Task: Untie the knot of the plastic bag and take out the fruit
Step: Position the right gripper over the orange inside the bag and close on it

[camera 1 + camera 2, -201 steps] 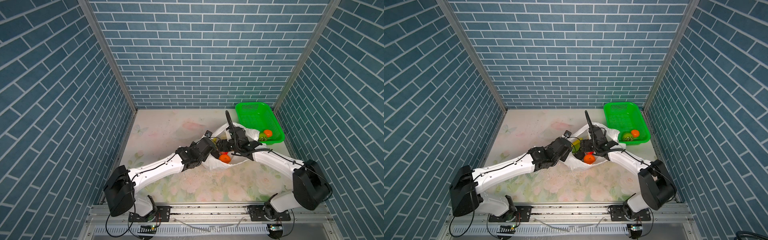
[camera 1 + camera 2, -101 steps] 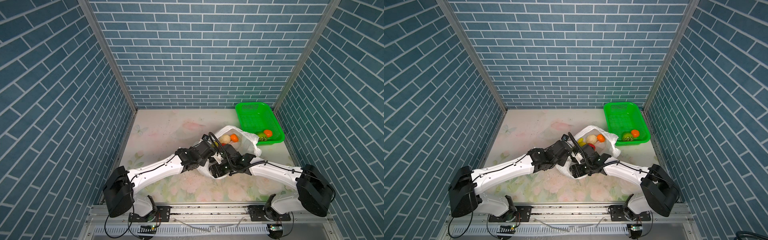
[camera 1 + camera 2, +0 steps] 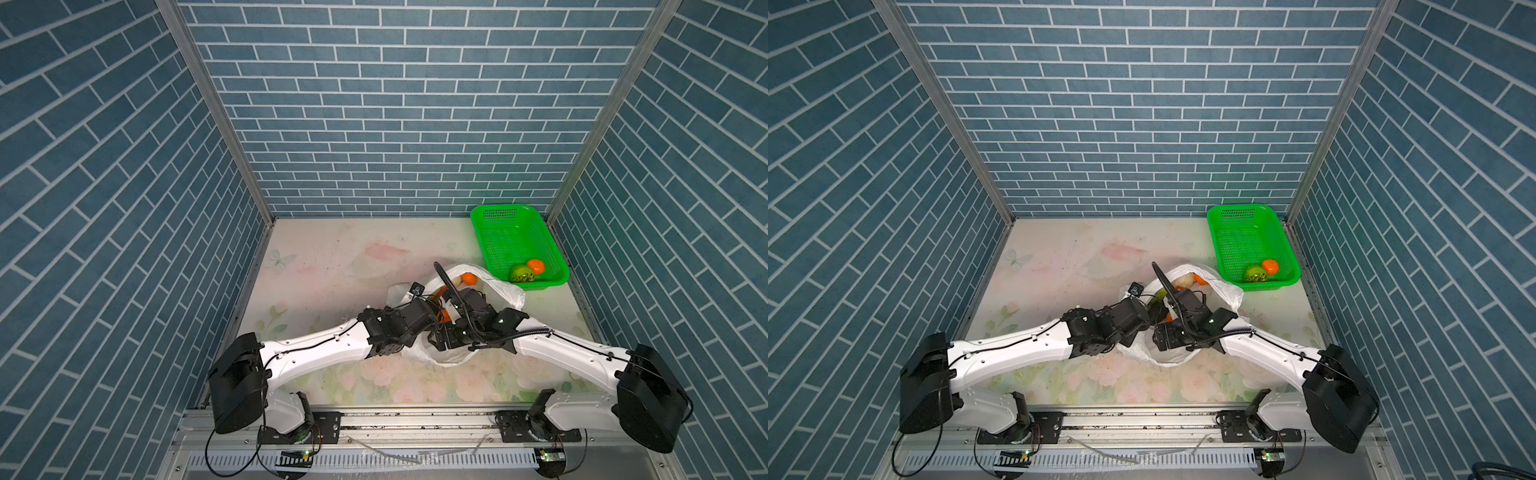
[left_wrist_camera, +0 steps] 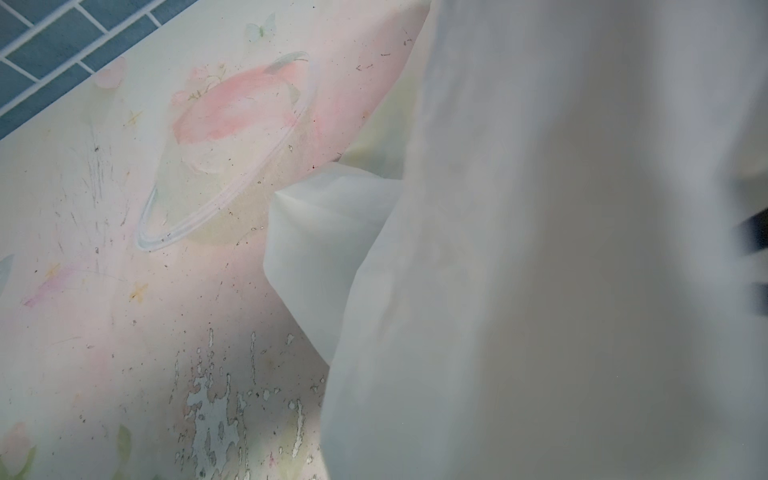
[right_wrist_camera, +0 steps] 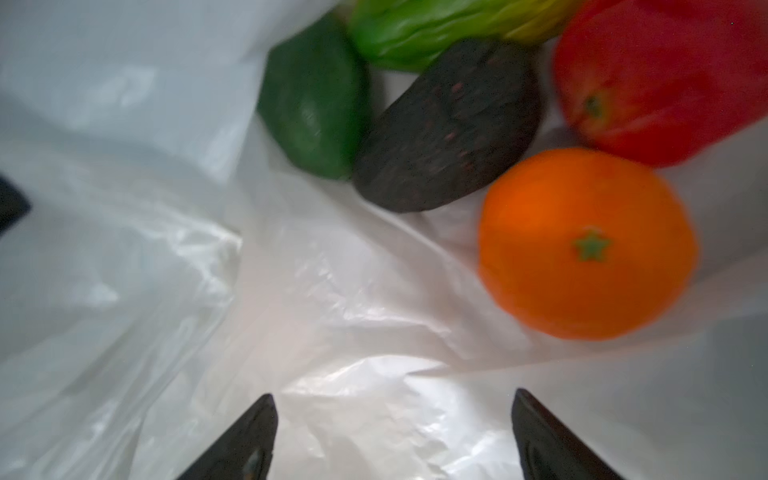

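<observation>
The bag (image 3: 500,290) lay on the table (image 3: 332,257), just to the 3 o'clock side of the middle in both top views, with its mouth open; no knot was visible, so I judge the untying done and the step in hand to be the taking of fruit. Inside, in the right wrist view, the orange (image 5: 586,245) lay nearest, touching the dark avocado (image 5: 449,129); beyond these were a green fruit (image 5: 316,99) and a red fruit (image 5: 665,75).

The right claw (image 5: 392,399) was inside the mouth with its 2 fingers wide apart and nothing between them, only film below. The left claw (image 3: 434,309) was closed at the bag's 9 o'clock edge; whether it pinched the film I cannot tell, because plastic covered its camera.

To do it well, the right claw should centre on the orange, go down without catching loose film, then close around the widest part. The mouth should be kept open. The basket (image 3: 505,208), at 1 o'clock from the bag, is probably the place for it.
</observation>
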